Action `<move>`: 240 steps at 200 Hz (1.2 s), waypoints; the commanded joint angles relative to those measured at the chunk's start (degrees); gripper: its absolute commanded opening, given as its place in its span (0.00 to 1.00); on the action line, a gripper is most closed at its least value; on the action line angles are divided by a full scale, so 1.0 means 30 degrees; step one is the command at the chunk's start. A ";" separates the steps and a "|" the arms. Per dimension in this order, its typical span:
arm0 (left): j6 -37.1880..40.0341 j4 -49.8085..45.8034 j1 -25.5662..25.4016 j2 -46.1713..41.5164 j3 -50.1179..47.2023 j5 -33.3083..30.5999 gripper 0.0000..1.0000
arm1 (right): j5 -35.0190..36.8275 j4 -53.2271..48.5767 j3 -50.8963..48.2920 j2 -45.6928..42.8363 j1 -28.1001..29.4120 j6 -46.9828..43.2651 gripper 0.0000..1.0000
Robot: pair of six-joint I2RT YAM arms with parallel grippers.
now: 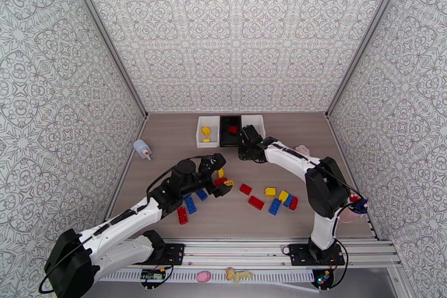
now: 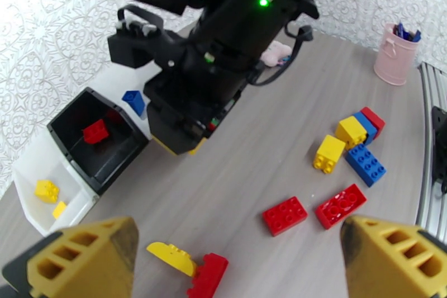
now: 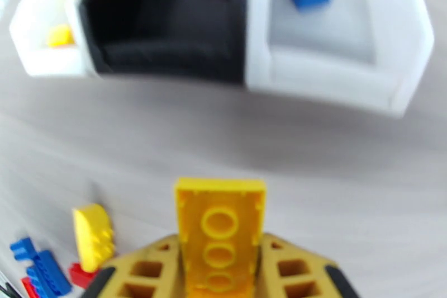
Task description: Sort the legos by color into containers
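Left-side risk: pinching two at once, since the left end effector [image 2: 237, 263] hangs spread wide over a curved yellow lego [image 2: 172, 257] that touches a red lego [image 2: 208, 277]; red could ride into the wrong bin.
Right-side risk: twist or slip of the yellow brick [image 3: 220, 221], gripped on end by its lower part; a drop into the black bin [image 3: 167, 64] ahead instead of the left white bin [image 3: 44, 61] with the yellows.
Left side: empty, fingers well apart, the touching pair low between them.
Bins, left to right: yellows in left white, red in black, blue in the right white bin [image 3: 335, 78].
Right side: right end effector [image 3: 220, 265] narrowed onto the yellow brick, short of the bins' near walls, apparently facing the black one; too blurred to be sure of alignment.
Remaining: loose legos [image 1: 268, 197] on the counter [image 1: 167, 154] between the arms.
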 commanded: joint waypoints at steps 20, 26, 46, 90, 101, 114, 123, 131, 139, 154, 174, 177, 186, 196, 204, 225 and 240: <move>-0.0986 -0.0719 0.0197 -0.1050 -0.0427 -0.1537 1.00 | 0.0670 0.0720 0.3984 0.2436 0.0039 -0.1953 0.29; -0.1047 -0.0803 0.0203 -0.1188 -0.0478 -0.1641 1.00 | 0.0679 0.0679 0.4600 0.2807 0.0034 -0.2042 0.29; -0.1136 -0.1200 0.0168 -0.1631 -0.0468 -0.1903 1.00 | 0.0650 0.0612 0.6424 0.4062 -0.0126 -0.2152 0.29; -0.1004 -0.1409 0.0051 -0.2079 -0.0481 -0.2521 1.00 | 0.1152 0.0352 1.0296 0.7039 -0.0360 -0.2831 0.29; -0.0992 -0.1452 0.0066 -0.2138 -0.0504 -0.2613 1.00 | 0.1249 0.0307 1.1222 0.7750 -0.0416 -0.2989 0.29; -0.1015 -0.1446 0.0065 -0.2177 -0.0566 -0.2676 0.99 | 0.1357 0.0105 1.2306 0.8594 -0.0453 -0.3065 0.29; -0.1037 -0.1366 0.0080 -0.2236 -0.0659 -0.2677 1.00 | 0.1377 -0.0045 1.3123 0.9138 -0.0491 -0.3085 0.29; -0.1075 -0.1242 0.0080 -0.2236 -0.0736 -0.2705 1.00 | 0.1435 -0.0189 1.3807 0.9648 -0.0520 -0.3096 0.29; -0.1052 -0.1092 0.0108 -0.2236 -0.0830 -0.2690 1.00 | 0.1492 -0.0400 1.4563 1.0158 -0.0520 -0.3107 0.28; -0.1081 -0.1074 0.0113 -0.2237 -0.0806 -0.2706 1.00 | 0.1591 -0.0963 1.5725 1.0849 -0.0548 -0.3086 0.28; -0.1138 -0.1161 0.0144 -0.2238 -0.0779 -0.2815 1.00 | 0.1698 -0.1047 1.6286 1.0919 -0.0549 -0.3318 0.28; -0.1135 -0.1185 0.0132 -0.2255 -0.0794 -0.2844 1.00 | 0.1698 -0.0998 1.6274 1.0885 -0.0575 -0.3384 0.28; -0.1175 -0.1217 0.0146 -0.2293 -0.0824 -0.2943 1.00 | 0.1607 -0.0964 1.6381 1.0816 -0.0590 -0.3608 0.27; -0.1205 -0.1193 0.0175 -0.2379 -0.0911 -0.2919 1.00 | 0.0892 -0.0920 1.6567 1.0764 -0.0608 -0.4030 0.27; -0.1227 -0.1190 0.0205 -0.2488 -0.1011 -0.2960 1.00 | -0.0123 -0.0856 1.6701 1.0723 -0.0601 -0.4390 0.27; -0.1484 -0.1277 0.0241 -0.2818 -0.1183 -0.3160 1.00 | -0.3417 -0.0641 1.7154 1.0866 -0.0615 -0.5415 0.28; -0.1521 -0.1364 0.0285 -0.3067 -0.1298 -0.3299 1.00 | -0.4902 -0.0594 1.7703 1.1283 -0.0547 -0.5701 0.28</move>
